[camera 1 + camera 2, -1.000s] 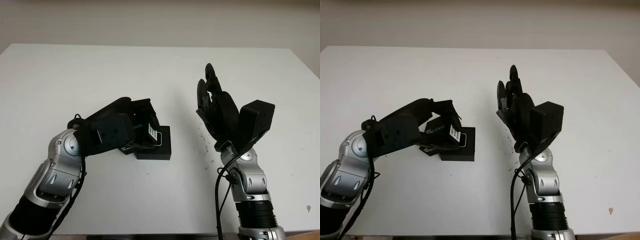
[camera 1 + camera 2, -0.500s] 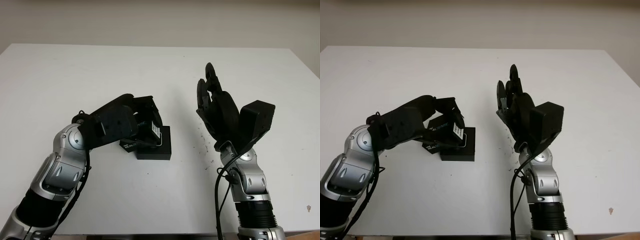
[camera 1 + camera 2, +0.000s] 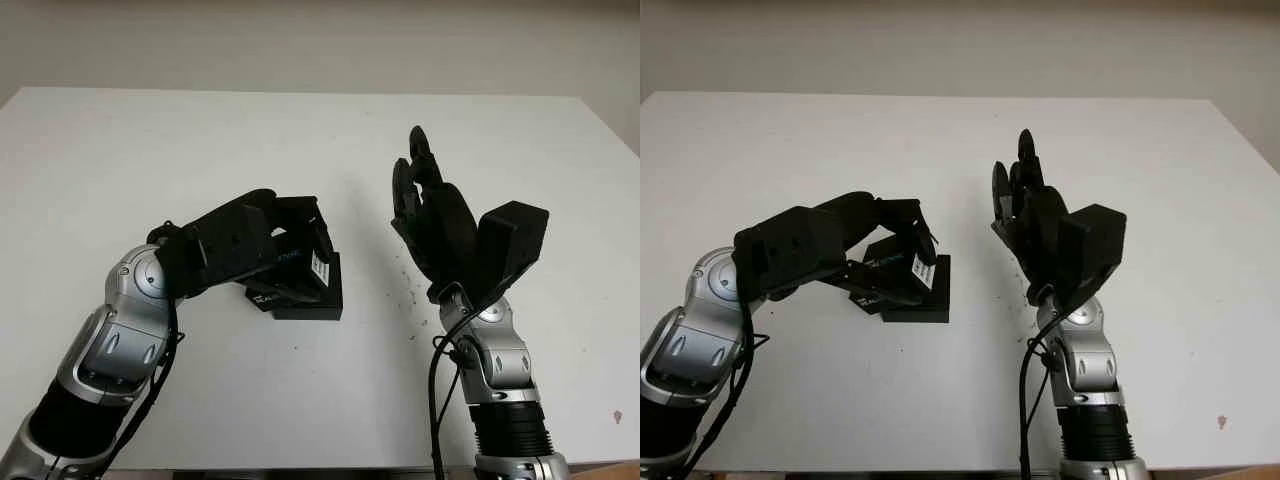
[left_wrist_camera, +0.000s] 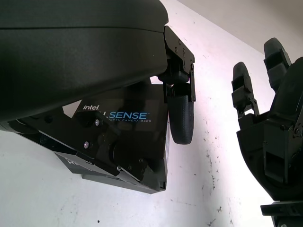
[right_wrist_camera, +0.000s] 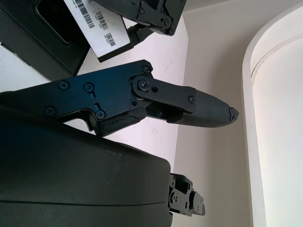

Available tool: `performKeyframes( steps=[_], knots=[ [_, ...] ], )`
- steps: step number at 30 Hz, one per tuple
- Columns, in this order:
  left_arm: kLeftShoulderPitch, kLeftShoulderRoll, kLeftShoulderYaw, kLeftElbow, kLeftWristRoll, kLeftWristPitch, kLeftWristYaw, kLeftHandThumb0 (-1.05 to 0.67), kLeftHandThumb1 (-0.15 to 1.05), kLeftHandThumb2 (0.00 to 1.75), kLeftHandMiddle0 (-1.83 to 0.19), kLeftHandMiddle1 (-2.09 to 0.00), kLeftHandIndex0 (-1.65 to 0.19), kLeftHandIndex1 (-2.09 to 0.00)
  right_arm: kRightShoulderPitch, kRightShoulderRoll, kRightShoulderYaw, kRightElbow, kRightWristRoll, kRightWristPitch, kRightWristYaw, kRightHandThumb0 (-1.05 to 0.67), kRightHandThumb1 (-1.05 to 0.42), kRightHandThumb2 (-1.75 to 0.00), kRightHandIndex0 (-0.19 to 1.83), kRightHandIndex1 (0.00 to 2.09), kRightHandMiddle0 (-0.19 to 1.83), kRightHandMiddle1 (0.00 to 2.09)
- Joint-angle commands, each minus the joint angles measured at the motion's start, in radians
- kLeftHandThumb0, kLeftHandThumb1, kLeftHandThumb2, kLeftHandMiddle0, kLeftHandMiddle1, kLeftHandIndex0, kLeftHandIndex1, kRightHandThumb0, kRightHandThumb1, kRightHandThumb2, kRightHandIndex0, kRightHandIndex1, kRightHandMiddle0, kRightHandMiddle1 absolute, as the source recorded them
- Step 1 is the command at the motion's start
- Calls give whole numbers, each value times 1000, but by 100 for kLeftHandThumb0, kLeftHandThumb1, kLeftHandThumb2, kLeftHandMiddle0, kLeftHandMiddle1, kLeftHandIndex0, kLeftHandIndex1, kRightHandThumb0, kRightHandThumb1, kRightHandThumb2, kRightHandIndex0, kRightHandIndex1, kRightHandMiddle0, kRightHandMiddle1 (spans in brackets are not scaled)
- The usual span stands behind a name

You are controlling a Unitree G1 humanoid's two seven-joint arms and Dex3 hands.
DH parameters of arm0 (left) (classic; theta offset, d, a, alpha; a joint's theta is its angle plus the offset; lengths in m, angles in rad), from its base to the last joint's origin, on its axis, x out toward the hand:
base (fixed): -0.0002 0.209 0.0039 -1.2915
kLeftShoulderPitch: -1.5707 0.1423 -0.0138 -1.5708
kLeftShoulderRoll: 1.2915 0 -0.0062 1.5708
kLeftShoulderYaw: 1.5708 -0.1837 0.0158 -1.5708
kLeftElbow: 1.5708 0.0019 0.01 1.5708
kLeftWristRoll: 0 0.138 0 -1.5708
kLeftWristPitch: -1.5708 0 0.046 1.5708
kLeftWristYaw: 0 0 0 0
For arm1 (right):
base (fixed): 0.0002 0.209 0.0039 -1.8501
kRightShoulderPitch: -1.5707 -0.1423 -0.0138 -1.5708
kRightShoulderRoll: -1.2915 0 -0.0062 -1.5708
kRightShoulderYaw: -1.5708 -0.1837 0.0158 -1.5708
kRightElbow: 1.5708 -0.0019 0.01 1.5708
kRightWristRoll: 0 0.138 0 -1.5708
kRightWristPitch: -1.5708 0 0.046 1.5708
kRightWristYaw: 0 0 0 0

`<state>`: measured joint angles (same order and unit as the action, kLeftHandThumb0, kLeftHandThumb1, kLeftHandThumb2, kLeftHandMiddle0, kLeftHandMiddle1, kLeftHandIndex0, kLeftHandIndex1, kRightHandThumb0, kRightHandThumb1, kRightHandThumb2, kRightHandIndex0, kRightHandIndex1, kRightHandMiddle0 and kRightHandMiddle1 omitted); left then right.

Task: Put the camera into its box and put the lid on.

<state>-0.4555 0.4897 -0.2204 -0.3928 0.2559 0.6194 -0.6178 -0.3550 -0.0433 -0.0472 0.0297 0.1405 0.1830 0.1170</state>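
My left hand (image 3: 292, 243) is shut on the black box lid (image 3: 283, 265), printed "SENSE" (image 4: 127, 116) on top and bearing a white barcode label (image 3: 318, 268) on one side. I hold the lid tilted, low over the left part of the black box base (image 3: 322, 297), which lies on the white table (image 3: 150, 150). The lid hides most of the base's inside, so I cannot tell whether the camera is in it. My right hand (image 3: 420, 195) is open, raised upright above the table to the right of the box, apart from it.
Small dark specks (image 3: 408, 285) mark the table between the box and my right arm. The table's far edge meets a pale wall (image 3: 320, 40).
My left hand has carried the lid to the right and turned it, so it now overlaps the box base more. My right hand has not moved.
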Motion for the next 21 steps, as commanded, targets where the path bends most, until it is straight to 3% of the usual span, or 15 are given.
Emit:
performKeyframes(
  steps=[1, 12, 21],
  knots=[
    [-4, -6, -16, -31, -14, 8, -7, -11, 96, 5, -41, -157, -33, -158, 2, -1, 1, -7, 4, 2, 3, -67, -105, -62, -19, 0, -19, 0],
    [24, -27, -81, 10, 84, -84, 110, -6, 97, 6, -34, -150, -31, -156, 7, 1, 4, -22, 1, 23, 0, -66, -105, -63, -19, 0, -19, 0],
    [36, -74, -104, 79, 103, -160, 149, -11, 98, 5, -28, -161, -22, -163, 7, 1, 5, -18, 3, 21, 6, -66, -105, -63, -19, 0, -19, 0]
  ],
)
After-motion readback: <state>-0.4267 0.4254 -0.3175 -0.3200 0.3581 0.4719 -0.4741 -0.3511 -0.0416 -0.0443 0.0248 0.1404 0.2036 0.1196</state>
